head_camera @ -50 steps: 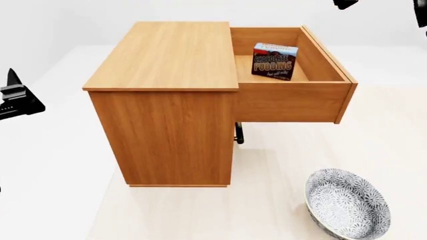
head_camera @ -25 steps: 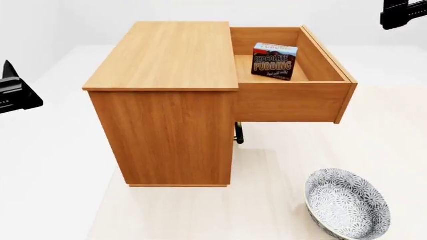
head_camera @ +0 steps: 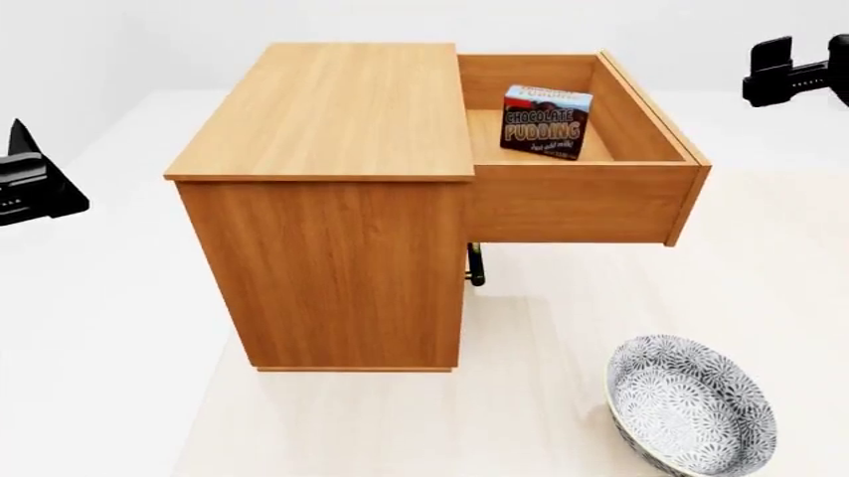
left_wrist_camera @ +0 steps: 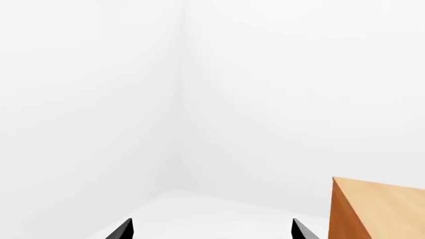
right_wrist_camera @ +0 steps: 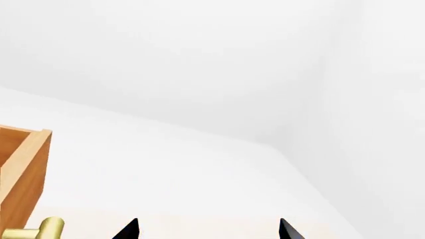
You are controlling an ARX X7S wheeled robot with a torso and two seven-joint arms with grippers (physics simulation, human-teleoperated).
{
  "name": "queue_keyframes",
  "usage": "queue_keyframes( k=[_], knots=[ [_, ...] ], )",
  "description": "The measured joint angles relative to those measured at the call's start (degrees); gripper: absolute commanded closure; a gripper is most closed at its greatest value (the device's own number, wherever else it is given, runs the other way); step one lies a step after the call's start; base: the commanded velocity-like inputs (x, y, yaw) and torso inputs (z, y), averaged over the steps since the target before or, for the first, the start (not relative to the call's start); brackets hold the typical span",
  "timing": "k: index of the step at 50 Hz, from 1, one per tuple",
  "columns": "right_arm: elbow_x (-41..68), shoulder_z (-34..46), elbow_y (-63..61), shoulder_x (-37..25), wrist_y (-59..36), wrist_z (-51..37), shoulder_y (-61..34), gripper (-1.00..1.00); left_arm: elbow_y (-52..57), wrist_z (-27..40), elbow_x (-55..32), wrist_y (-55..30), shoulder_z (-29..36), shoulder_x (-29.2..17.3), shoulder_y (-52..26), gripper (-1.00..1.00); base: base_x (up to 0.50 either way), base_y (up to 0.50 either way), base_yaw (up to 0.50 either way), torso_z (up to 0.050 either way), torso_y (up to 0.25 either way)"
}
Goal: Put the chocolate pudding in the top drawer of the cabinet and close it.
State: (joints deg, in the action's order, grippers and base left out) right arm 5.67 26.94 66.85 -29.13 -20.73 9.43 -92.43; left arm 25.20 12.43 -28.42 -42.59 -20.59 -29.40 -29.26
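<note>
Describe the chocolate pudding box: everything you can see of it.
The chocolate pudding is a small flat carton, dark brown-black on its face with pale "CHOCOLATE PUDDING" lettering, smaller script below and a red-and-blue band along its top. It looks like printed cardboard, closed and undamaged. It stands on edge, tilted a little, on the floor of the open top drawer, near the back. Neither gripper touches it.

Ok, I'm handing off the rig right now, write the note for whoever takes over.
Left gripper: open, empty, off to the cabinet's left side.
Right gripper: open, empty, out beyond the front of the top drawer, near its brass handle.
Chocolate pudding: upright inside the top drawer, which stands pulled out.
Done: pudding is in.
Left: push the drawer shut, probably with the right arm. A patterned bowl sits on the table nearby.
</note>
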Motion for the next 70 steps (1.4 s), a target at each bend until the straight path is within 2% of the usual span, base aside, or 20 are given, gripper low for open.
queue_keyframes(
  k=[26,70],
  knots=[
    [-3.3,-2.4,7.5,1.8,6.4,-8.3,3.5,-1.0,-0.9,0.5,1.0,0.9,0.8,-0.1,0.6,-1.0,0.0,0.0,0.0,0.0,0.0],
    [-5.3,-6.9,8.1,4.2,9.2,-13.2,9.8,-1.0,-1.6,1.6,2.3,1.2,1.5,-0.9,1.0,-1.0,0.0,0.0,0.0,0.0,0.0]
  ],
)
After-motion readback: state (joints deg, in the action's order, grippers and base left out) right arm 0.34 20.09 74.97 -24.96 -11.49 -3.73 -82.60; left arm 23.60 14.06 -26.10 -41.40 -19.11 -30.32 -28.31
